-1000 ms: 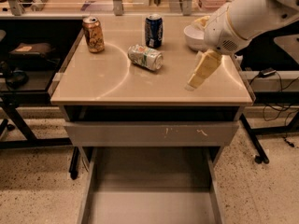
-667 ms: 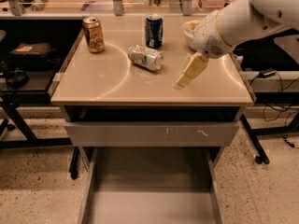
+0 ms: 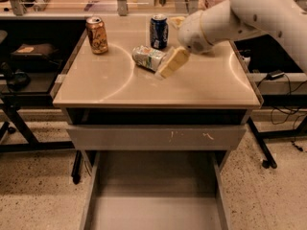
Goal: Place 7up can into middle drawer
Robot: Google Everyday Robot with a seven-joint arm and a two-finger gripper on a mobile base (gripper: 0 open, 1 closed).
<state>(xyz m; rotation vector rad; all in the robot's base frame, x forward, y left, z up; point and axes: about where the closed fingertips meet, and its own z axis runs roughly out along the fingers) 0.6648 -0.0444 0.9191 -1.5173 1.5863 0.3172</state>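
Where the crinkly silver-white 7up can (image 3: pixel 147 57) lies sideways, the cream plastic gripper (image 3: pixel 172 62) sits just beside it. Its opening cannot be told.

- 7up can (image 3: pixel 147 57): silver-white with pale green marks, lying on its side, just beside the gripper (image 3: pixel 171 63).
- middle drawer (image 3: pixel 153 202): grey, pulled open, well below the gripper.

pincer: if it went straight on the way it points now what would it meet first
Probably the small crinkly silver-white 7up can lying on its side on the beige tabletop: the pincer slants down towards the table, right beside one end of it. Depth is unclear, so it might reach the tabletop instead.
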